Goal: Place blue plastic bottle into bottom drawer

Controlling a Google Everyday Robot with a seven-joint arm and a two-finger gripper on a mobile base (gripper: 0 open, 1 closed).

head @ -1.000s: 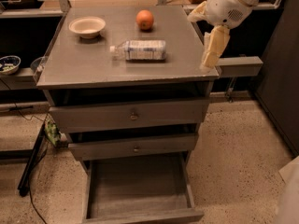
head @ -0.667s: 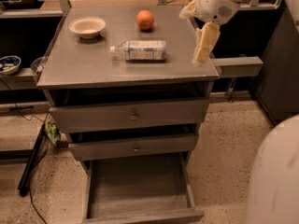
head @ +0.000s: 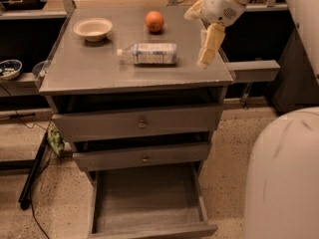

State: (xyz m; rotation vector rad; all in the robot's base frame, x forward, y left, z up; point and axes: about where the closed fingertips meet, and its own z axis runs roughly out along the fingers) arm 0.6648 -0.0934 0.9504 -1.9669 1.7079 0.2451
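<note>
Blue plastic bottle (head: pixel 148 54) lying on its side near the middle of the grey counter (head: pixel 99 76), white cap (head: pixel 120 54) pointing left. The body is clear plastic wrapped in a pale blue-white label (head: pixel 154 53); the print on it is too small to read, and no brand can be made out.

Behind the bottle and apart from it, an orange fruit (head: pixel 154 21) sits toward the back edge. A shallow cream bowl (head: pixel 92 29) stands at the back left.

To the bottle's right, near but not touching it, the end effector (head: pixel 206 59) hangs pointing downward over the counter's right edge, on a white wrist (head: pixel 223 6) entering from the upper right. It is fully open; it holds nothing.

Below the counter, two upper drawers (head: pixel 139 124), each with a small round knob, are pushed partly in. The bottom drawer (head: pixel 149 203) is pulled fully out, a wide shallow grey tray.

A white rounded robot part (head: pixel 281 178) fills the lower right foreground.
</note>
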